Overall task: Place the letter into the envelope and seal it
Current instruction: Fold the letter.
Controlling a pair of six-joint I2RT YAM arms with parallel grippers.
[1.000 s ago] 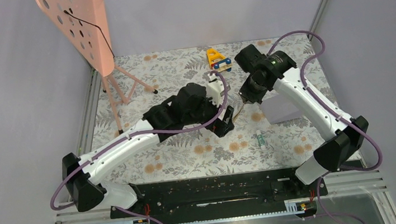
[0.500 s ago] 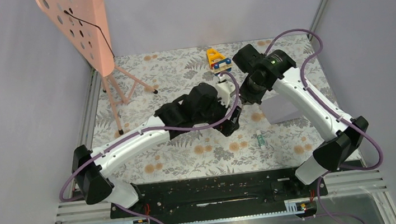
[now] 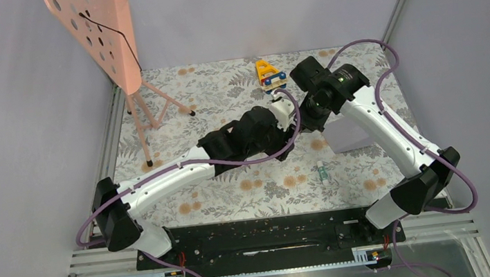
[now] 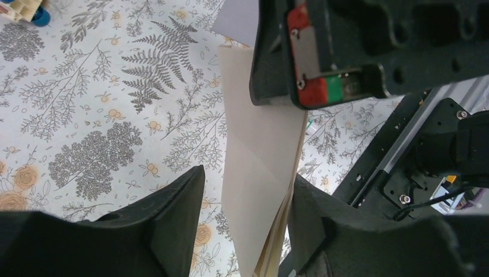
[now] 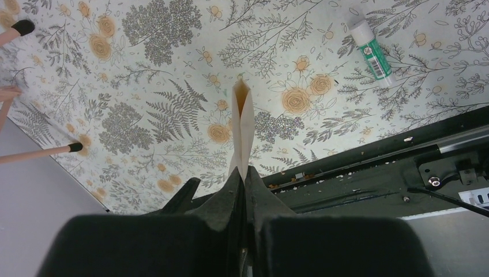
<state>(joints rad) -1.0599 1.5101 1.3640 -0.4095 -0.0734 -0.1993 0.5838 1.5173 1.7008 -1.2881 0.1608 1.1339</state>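
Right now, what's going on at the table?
The right arm's fingers are shut on the folded tan letter, holding it off the table. The left arm's fingers stand open on either side of the same sheet, not clamped. The envelope lies flat beside the right arm; the letter is not in it yet. A glue stick lies nearby.
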